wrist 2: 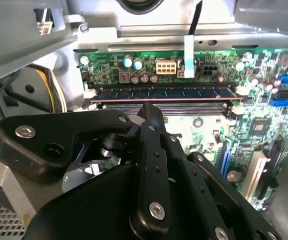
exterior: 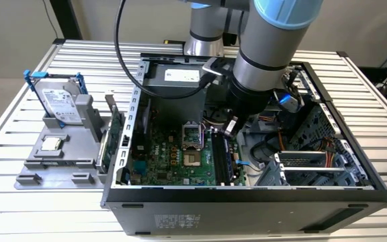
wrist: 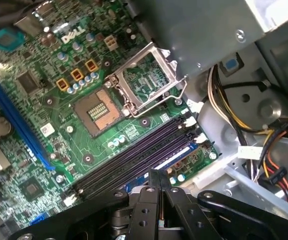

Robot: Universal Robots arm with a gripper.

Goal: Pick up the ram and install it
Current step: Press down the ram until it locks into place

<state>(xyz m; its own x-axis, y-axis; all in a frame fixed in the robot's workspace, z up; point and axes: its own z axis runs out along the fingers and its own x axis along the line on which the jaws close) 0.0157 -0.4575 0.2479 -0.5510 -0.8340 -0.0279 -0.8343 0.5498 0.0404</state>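
The black, bolted gripper [wrist 2: 151, 112] hangs inside the open computer case [exterior: 247, 194], just above the motherboard's [wrist: 44, 115] long black memory slots [wrist: 129, 160]. Its fingers look pressed together, with nothing pinched between them. In the second wrist view the ram [wrist 2: 163, 93], a thin flat stick with dark chips, stands on edge in the slot farthest from the gripper, white latches at both ends; metal case wall and cables crowd that side. The first wrist view shows the open CPU socket [wrist: 144, 82] beyond the slots. In the exterior view a grey fixture [exterior: 62, 151] holding a hard drive [exterior: 59, 103] sits beside the case at the slatted tabletop's [exterior: 39, 212] edge.
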